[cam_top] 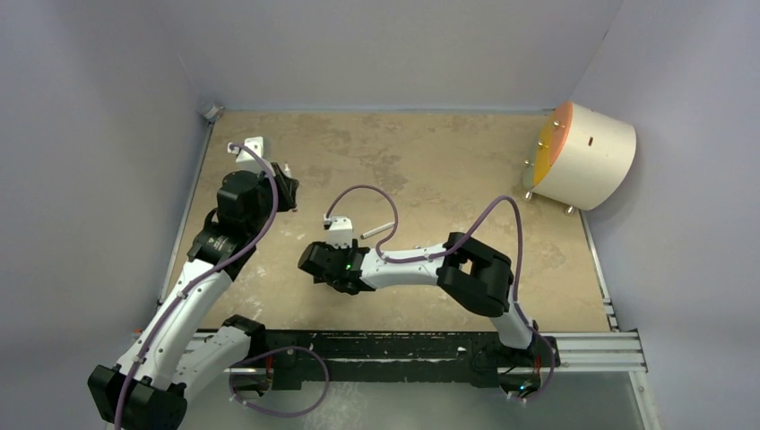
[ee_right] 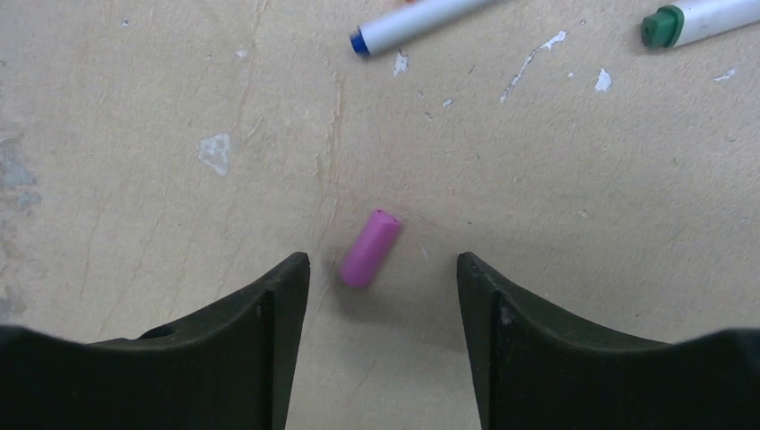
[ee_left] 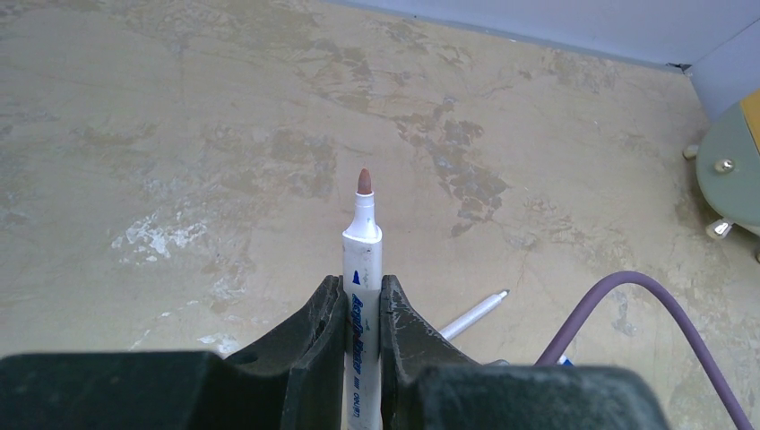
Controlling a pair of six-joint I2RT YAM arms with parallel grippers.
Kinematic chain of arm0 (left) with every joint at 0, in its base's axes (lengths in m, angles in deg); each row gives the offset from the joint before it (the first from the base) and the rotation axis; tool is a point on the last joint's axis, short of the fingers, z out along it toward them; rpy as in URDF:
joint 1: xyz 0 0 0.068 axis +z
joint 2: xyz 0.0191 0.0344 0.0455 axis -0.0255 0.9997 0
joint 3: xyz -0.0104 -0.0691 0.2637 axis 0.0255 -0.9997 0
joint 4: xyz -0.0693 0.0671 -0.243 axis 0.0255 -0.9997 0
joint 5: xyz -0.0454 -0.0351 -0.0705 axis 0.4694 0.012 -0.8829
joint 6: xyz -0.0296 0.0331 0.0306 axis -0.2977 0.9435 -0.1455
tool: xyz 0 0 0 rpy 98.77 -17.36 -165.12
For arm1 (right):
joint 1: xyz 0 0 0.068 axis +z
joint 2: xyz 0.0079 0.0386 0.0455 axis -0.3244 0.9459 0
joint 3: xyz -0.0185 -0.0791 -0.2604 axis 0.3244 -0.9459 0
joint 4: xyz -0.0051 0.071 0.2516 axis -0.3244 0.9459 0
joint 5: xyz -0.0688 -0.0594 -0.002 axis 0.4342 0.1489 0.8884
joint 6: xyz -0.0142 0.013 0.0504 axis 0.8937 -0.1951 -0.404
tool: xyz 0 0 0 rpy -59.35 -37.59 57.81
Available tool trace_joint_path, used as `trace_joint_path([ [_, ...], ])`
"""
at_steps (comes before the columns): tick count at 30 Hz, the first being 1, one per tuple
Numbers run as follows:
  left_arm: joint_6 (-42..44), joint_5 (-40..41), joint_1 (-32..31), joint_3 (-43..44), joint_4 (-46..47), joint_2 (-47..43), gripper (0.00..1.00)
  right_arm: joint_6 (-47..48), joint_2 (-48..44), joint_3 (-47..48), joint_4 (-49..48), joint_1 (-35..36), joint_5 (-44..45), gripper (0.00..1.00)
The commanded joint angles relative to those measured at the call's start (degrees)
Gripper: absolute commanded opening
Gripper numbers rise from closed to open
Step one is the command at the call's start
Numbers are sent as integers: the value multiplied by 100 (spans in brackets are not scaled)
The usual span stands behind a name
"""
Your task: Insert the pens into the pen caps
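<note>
A worn tan table stands between pale lilac walls. On the left side, the left claw is closed tight on a white pen, whose reddish-brown tip sticks out past the fingers, and a second pen lies on the table near it. Further right, the right claw is wide open and holds nothing; the pink cap lies on the table between its fingers, and a blue-ended pen and a green-ended pen lie beyond.
</note>
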Motion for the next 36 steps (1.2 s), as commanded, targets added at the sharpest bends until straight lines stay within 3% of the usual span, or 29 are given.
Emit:
trace_joint_path([
  [1, -60, 66, 50, -8, 175, -121, 0, -512, 34, 233, 559, 13, 50, 61],
  [9, -57, 80, 46, -35, 173, -176, 0, -458, 235, 470, 700, 15, -35, 47],
  [18, -65, 56, 49, -50, 182, -193, 0, -327, 635, 959, 1001, 13, -35, 46],
  [23, -55, 62, 45, -50, 178, -215, 0, -347, 742, 1002, 1144, 13, -65, 38],
  [29, -47, 67, 44, -50, 173, -212, 0, -353, 826, 1055, 1271, 13, -62, 17],
  [36, -46, 62, 50, -50, 173, -223, 0, -205, 905, 1017, 1243, 17, -110, 8],
])
